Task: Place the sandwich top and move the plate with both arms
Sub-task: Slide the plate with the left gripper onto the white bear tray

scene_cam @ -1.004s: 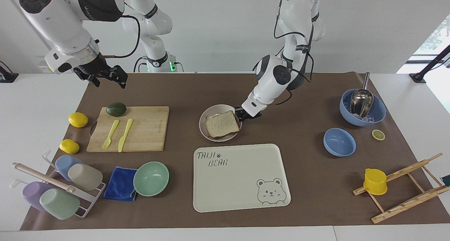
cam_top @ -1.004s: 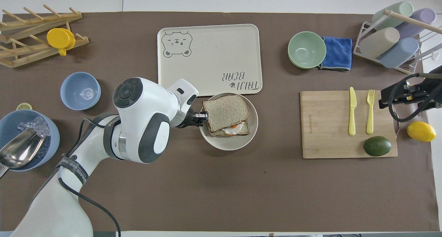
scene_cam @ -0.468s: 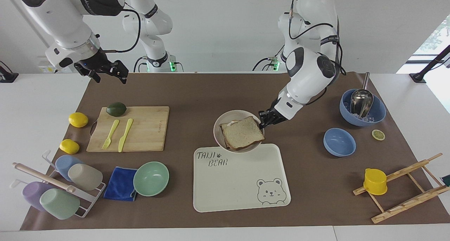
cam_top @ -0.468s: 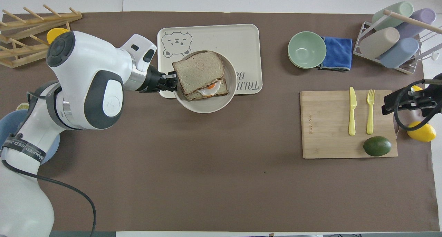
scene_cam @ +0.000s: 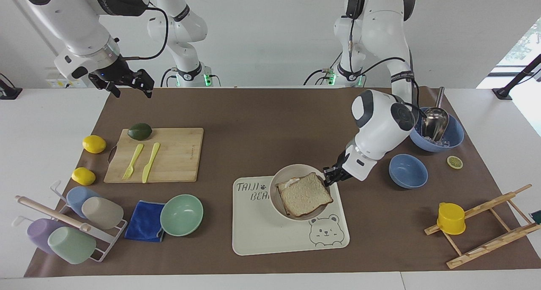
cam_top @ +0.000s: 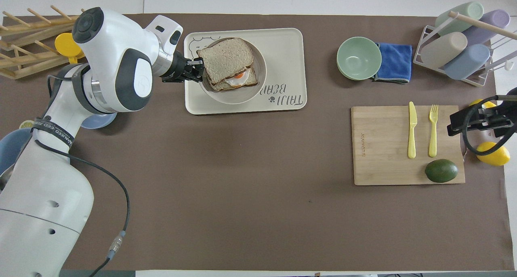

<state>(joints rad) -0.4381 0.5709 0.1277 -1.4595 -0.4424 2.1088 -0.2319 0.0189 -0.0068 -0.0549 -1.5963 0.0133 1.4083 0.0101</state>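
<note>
The left gripper (scene_cam: 330, 176) is clamped on the rim of the plate (scene_cam: 282, 178), holding it over the tray (scene_cam: 270, 235) near the bear-print corner, the bread slice (scene_cam: 305, 194) on top. Half a second ago it hung over the tray's edge nearest the robots. The right gripper (scene_cam: 127, 85) waits over the mat's side edge.

Left gripper (cam_top: 196, 68) clamped on rim of plate (cam_top: 258, 89), over bear-print tray (cam_top: 282, 51). Sandwich top (cam_top: 225, 59) lies skewed on egg-topped slice (cam_top: 238, 78) in plate; egg peeks out at edge nearer robots. Right gripper (cam_top: 454, 125) over edge of cutting board (cam_top: 379, 147) toward right arm's end of surface, beside lemon (cam_top: 492, 154). Board carries yellow knife (cam_top: 411, 129), fork (cam_top: 433, 129), avocado (cam_top: 441, 171). Mint-green bowl (cam_top: 358, 58) touches blue cloth (cam_top: 394, 63).
</note>
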